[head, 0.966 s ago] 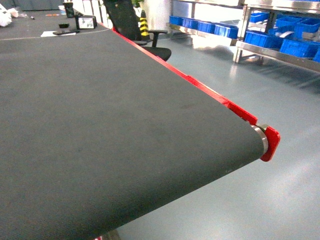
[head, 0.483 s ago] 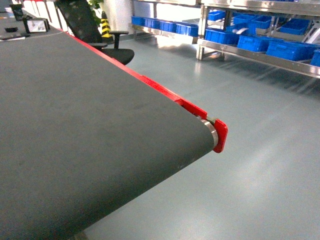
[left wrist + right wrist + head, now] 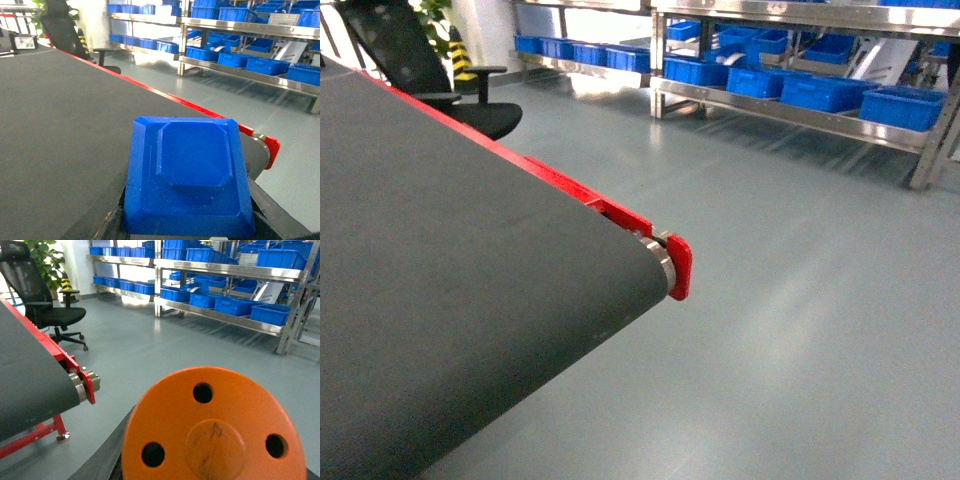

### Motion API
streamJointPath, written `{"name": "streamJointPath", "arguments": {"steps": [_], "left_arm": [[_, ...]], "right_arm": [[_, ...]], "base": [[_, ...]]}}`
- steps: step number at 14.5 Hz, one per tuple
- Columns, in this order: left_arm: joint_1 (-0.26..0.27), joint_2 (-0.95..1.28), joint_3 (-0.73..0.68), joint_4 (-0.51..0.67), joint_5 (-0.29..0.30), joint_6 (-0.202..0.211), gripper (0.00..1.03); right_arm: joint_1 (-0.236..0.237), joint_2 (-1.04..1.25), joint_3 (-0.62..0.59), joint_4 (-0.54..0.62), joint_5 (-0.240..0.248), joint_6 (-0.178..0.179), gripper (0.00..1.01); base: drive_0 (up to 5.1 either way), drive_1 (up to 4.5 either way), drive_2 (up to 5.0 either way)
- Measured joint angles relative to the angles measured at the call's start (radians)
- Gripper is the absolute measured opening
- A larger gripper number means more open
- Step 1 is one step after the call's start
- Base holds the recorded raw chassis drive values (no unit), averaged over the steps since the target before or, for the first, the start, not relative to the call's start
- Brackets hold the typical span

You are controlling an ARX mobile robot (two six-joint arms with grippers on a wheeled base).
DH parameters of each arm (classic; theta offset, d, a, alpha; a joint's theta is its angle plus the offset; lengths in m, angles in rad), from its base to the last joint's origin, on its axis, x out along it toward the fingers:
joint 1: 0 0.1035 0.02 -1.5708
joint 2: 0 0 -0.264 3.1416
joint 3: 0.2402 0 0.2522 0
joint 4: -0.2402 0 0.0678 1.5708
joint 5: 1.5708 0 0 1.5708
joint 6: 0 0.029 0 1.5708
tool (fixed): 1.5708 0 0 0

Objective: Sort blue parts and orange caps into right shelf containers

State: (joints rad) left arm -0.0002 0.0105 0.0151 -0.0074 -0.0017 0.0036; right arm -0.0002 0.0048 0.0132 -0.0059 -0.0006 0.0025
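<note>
The left gripper (image 3: 187, 232) holds a blue part (image 3: 189, 175), the right gripper (image 3: 212, 475) an orange cap (image 3: 214, 432). Both are picked up; the shelf (image 3: 800, 100) and its containers (image 3: 820, 92) stand well apart, so delivery remains.

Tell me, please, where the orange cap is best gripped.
Probably across its rim, pinching opposite edges from the sides: the orange cap is a flat round disc whose face shows only three holes and a low centre boss, nothing to pinch.

Blue part (image 3: 187, 177), stepped octagonal top, and orange cap (image 3: 214, 432) with three holes; blue containers (image 3: 822, 92) line the shelf (image 3: 790, 112)
</note>
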Motion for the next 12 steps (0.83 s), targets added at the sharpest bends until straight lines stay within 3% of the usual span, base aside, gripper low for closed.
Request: {"name": "streamJointPath", "arguments": {"steps": [12], "left_arm": [[0.0, 0.0, 0.0, 0.0, 0.001, 0.0, 0.43]], "right_arm": [[0.0, 0.0, 0.0, 0.0, 0.0, 0.0, 0.45]], "base": [[-1.6, -1.59, -1.6]]}}
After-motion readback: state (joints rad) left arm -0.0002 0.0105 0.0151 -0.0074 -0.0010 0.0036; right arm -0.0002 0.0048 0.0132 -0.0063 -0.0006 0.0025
